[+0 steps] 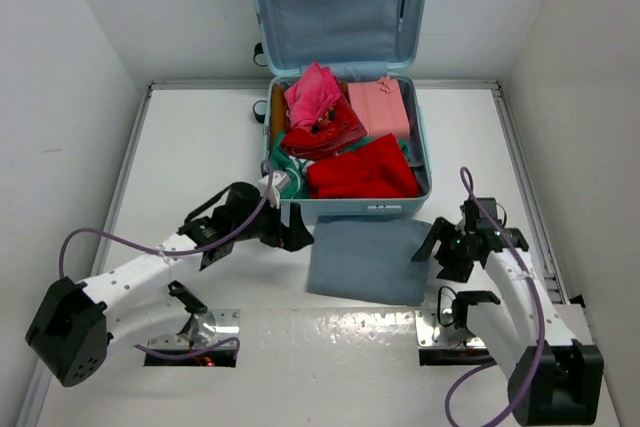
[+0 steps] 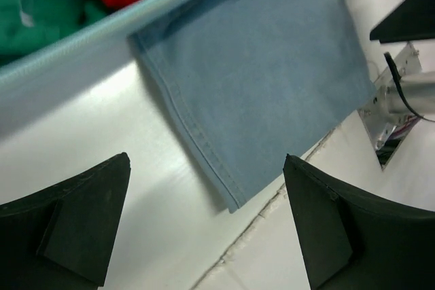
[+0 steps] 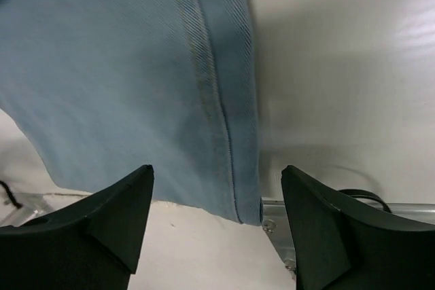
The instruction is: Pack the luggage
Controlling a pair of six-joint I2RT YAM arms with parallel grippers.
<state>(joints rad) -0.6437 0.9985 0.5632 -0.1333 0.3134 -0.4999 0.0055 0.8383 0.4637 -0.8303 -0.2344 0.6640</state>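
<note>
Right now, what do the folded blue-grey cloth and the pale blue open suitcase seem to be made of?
The folded blue-grey cloth looks like denim: matte, with a fine diagonal weave and a stitched hem. The pale blue open suitcase seems to be hard plastic, smooth and faintly shiny at its rim; its lid lining is probably soft grey fabric.

Pale blue all over for the large hard-shell suitcase [image 1: 424, 162], with a blue-grey fabric lining [image 1: 335, 7]. Inside, the folded garment [image 1: 362, 172] was bright red, the crumpled cloth [image 1: 312, 95] magenta, the small boxy case [image 1: 378, 107] soft pink and the soft bundle [image 2: 10, 11] green. Out front, the folded denim cloth [image 1: 368, 259] was faded blue with paler stitching, on a plain white table [image 1: 200, 157].
</note>
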